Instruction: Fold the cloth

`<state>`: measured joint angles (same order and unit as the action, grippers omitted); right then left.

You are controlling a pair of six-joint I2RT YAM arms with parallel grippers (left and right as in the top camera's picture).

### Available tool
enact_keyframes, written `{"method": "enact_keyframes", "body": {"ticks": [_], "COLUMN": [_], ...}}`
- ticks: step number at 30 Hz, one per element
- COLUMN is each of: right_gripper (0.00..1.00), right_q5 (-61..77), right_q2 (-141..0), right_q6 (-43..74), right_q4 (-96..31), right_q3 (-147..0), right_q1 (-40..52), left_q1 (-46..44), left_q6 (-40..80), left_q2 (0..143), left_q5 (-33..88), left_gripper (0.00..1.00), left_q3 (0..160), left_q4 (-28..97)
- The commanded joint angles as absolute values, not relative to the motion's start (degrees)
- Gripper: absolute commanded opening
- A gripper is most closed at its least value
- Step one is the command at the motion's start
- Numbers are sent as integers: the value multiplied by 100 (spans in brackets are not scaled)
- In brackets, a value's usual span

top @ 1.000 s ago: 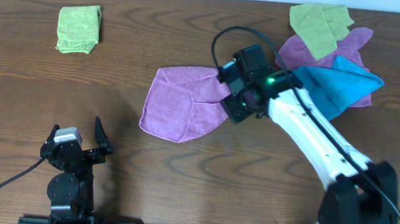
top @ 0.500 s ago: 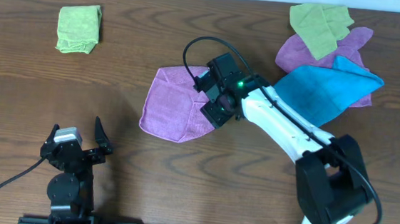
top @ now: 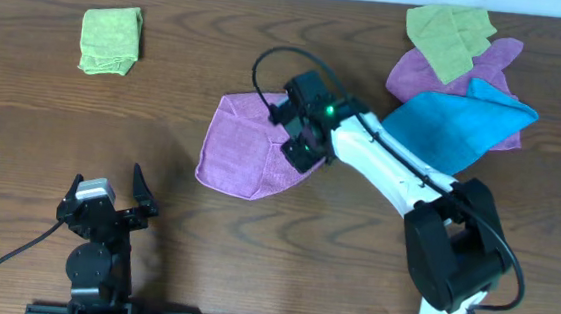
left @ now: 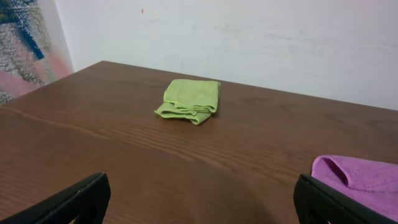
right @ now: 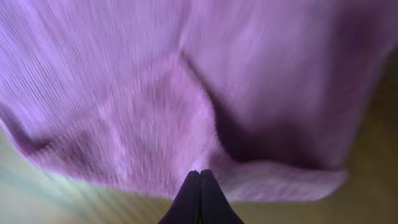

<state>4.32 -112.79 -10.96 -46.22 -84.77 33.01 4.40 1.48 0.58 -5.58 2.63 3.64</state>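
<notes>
Cloth (top: 236, 144): lies about mid-counter (top: 253, 255), a little toward the far edge. It is flat on its left side, and a flap is laid over at the near-right.

Right pincer (right: 200, 179): just above the cloth's right part, fingers pressed fully together. The wrist view is blurred, so I cannot tell whether a pinch of fabric is caught between the tips or whether they met on nothing.

Left pincer (top: 109, 190): at the near edge toward the left corner, spread wide and empty, well apart from the cloth.

Risks as judged from here:
- An empty pinch. If the tips closed beside the hem rather than on it, a lift would bring up nothing and the fold would go unmade.
- A single layer caught. If only the upper flap is nipped, a pull would open the cloth rather than fold it.
- Dragging. Nothing pins the left side, so a low sideways pull could slide or bunch the whole cloth rather than turn it over.
- Neighbours. The right arm runs just beside the blue cloth (top: 469, 120), which lies on a second purple cloth (top: 493, 68) near the far-right corner. A sweep back that way could pull that heap out of place.
- The cable loop (top: 265, 71) hangs over the cloth's far edge and might snag the fabric.

The folded green cloth (top: 110, 39) at the far-left corner is clear of all this.
</notes>
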Motion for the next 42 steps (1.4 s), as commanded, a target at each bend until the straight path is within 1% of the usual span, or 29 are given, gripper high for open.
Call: {"method": "enact_keyframes", "body": {"ticks": [1,2,3,4,6,9,12,13,16,18,20,23,24,25,26,27,30,33,37,42], "right_gripper": [1,25,42,46,47,43,38,38,45,54,55,49,40,28,10,2,1,1,2,1], "right_q5": [379,340,340,344,349,344,344,344,344,340,340,338,338,338,338,336,329,237,-1035,-1763], "right_q2": [-11262,-11262,-11262,-11275,-11367,-11590,-11917,-11985,-12167,-12223,-12250,-12296,-12304,-12304,-12304,-12302,-12300,-12300,-12300,-12300], "right_q6": [-996,-1105,-1304,-1400,-1437,-1474,-1490,-1490,-1509,-1577,-1638,-1660,-1660,-1658,-1658,-1653,-1505,-1330,-1179,-1085], "right_q4": [-4657,-4654,-4665,-4746,-4956,-5264,-5476,-5500,-5485,-5459,-5395,-5376,-5378,-5376,-5367,-5369,-5559,-5854,-6075,-6147], "right_q3": [-9179,-9279,-9295,-9292,-9292,-9288,-9288,-9288,-9288,-9288,-9288,-9288,-9288,-9288,-9290,-9297,-9504,-10178,-11393,-12584], "right_q1": [3341,3332,3330,3330,3330,3330,3330,3330,3330,3317,3291,3234,3212,3199,3190,3188,3197,3212,3122,2799], "left_q1": [460,460,458,460,460,458,460,460,460,460,458,460,458,460,460,460,458,460,460,460], "left_q6": [126,126,126,126,126,126,126,126,126,126,126,126,126,126,126,126,126,126,126,126], "left_q2": [25,25,25,25,25,25,25,25,25,25,25,25,25,25,25,25,25,25,25,25], "left_q5": [-615,-613,-613,-613,-613,-615,-615,-613,-613,-615,-613,-615,-613,-613,-615,-615,-613,-613,-613,-615], "left_gripper": [95,95,95,96,95,96,96,95,95,95,95,95,95,95,95,95,95,95,95,95], "left_q3": [71,71,71,71,71,71,71,71,71,71,71,71,71,71,71,71,71,71,71,71], "left_q4": [464,464,464,464,464,464,464,464,464,464,464,464,464,464,464,464,464,464,464,464]}}
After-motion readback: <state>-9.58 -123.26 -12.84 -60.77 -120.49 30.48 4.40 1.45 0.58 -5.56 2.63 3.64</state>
